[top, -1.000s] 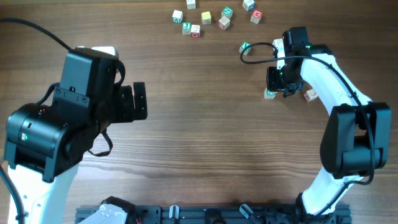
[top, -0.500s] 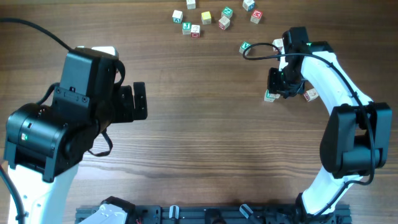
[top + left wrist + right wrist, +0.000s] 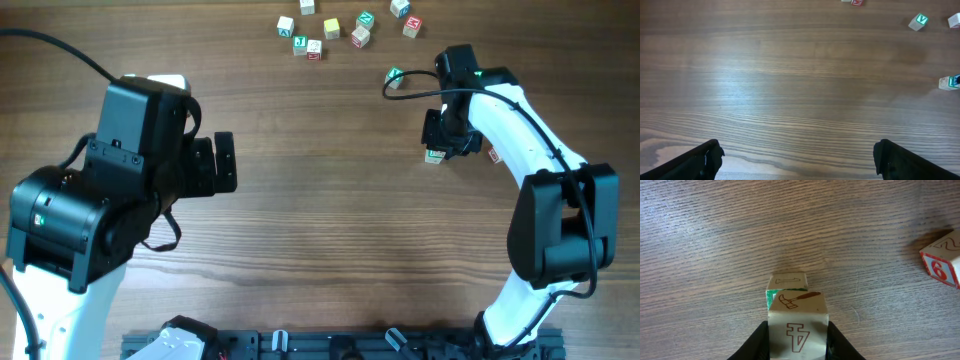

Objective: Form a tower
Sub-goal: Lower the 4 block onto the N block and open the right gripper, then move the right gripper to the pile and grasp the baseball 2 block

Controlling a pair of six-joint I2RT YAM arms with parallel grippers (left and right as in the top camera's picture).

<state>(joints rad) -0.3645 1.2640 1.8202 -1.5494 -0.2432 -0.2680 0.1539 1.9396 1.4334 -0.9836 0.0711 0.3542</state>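
Right jaws barely moved since before, clamped on the pale cube (image 3: 797, 325). We note the green cube (image 3: 786, 282) just ahead, partly beneath. Left jaws apart.

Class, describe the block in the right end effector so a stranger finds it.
On the wooden table, follow the white right arm to its end effector. The cube between its fingers bears a hammer picture and an outlined 4; the nearby loose cube has a red 6.
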